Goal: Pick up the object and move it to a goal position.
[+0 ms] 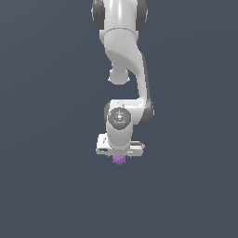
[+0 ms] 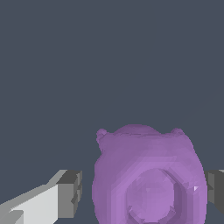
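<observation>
Purple lumpy object [image 2: 148, 179] w/ ring-like top sits between the fingers [image 2: 70, 194], directly under white gripper [image 1: 120, 157]. Fingers apart, flanking it; can't tell if pads touch. Arm [image 1: 128, 60] above.

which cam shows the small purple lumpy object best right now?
Wrist view. The small purple lumpy object fills much of the frame there, its rounded body and ring-like face clear, with a grey finger pad at either side. The exterior view shows only a purple scrap under the white gripper.
</observation>
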